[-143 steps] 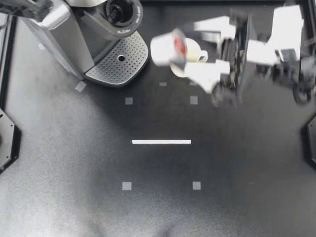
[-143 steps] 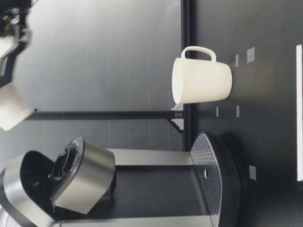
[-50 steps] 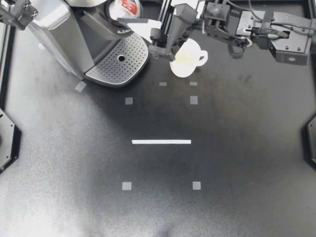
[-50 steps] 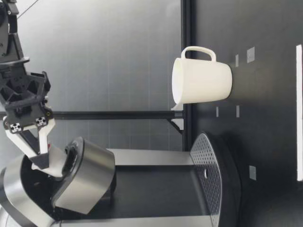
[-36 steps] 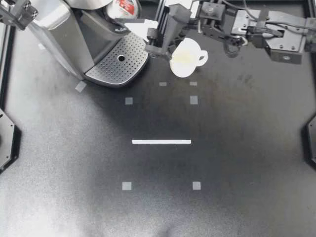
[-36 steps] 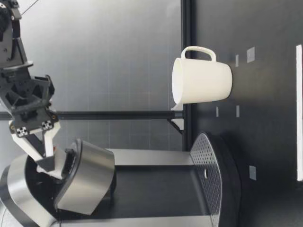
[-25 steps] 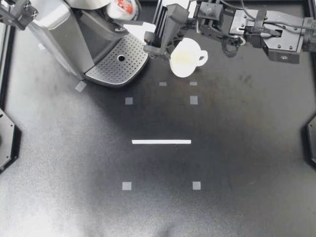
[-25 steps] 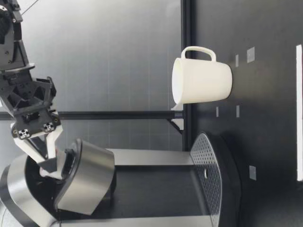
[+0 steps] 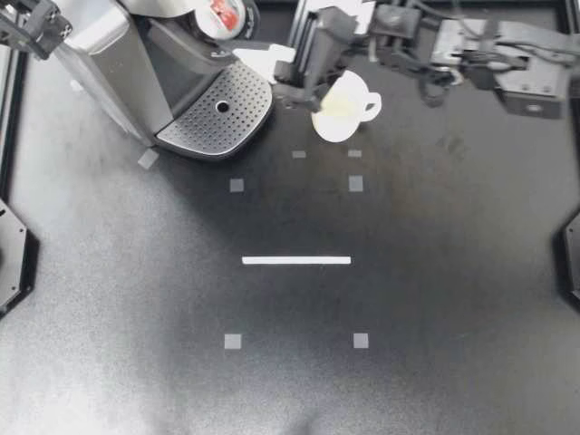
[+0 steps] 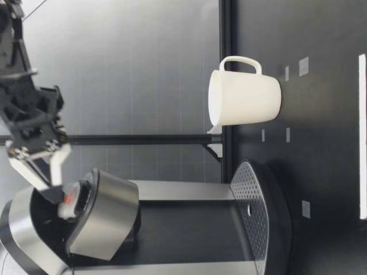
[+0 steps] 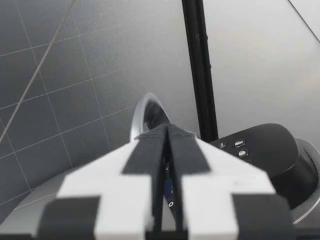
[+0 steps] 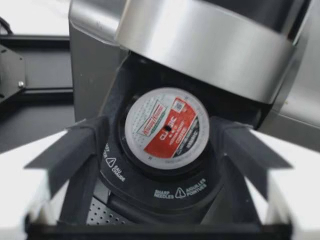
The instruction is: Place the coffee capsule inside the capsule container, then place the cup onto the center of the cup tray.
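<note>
The coffee capsule (image 9: 222,13), white lid with a red band, sits in the capsule container (image 12: 165,185) of the coffee machine under its raised lid. My right gripper (image 9: 272,72) hovers open just off the capsule (image 12: 167,127), a finger (image 12: 65,155) on either side, neither touching it. In the low view the right gripper (image 10: 53,189) stands just above the capsule (image 10: 71,200). The white cup (image 9: 340,107) stands upright on the table beside the machine, under my right arm. The perforated cup tray (image 9: 213,118) is bare. My left gripper (image 9: 32,23) is shut behind the machine, empty.
The silver coffee machine (image 9: 118,63) fills the back left corner. A white tape line (image 9: 296,260) and small grey squares mark the table's middle. In the low view the cup (image 10: 243,98) stands beyond the tray (image 10: 258,217).
My right gripper has opened and let go of the capsule, which now rests in the container. The gripper has drawn back slightly. Cup and left arm have not moved.
</note>
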Action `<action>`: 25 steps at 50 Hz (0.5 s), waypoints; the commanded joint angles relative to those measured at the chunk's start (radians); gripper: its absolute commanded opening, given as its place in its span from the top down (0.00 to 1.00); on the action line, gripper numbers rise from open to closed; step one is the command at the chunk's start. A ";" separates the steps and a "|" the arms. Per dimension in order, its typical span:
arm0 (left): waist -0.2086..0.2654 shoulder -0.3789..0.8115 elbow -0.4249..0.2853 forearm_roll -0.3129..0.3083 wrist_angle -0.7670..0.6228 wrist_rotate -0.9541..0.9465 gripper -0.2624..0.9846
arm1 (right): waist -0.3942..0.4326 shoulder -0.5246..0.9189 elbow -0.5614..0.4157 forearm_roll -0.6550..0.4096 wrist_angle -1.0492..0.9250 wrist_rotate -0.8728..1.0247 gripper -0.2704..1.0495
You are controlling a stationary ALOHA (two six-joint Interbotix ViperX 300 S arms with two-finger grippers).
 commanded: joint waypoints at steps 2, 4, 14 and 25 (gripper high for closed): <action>0.003 -0.003 -0.012 0.006 0.003 -0.003 0.72 | -0.005 -0.058 0.008 0.003 -0.020 0.002 0.21; 0.003 -0.003 -0.012 0.006 0.003 -0.003 0.72 | -0.003 -0.067 0.015 0.003 -0.023 0.002 0.21; 0.012 0.000 -0.002 0.008 0.067 -0.005 0.72 | -0.003 -0.124 0.075 0.009 -0.048 0.005 0.21; 0.015 0.003 0.029 0.029 0.209 -0.014 0.72 | 0.023 -0.229 0.184 0.012 -0.121 0.031 0.22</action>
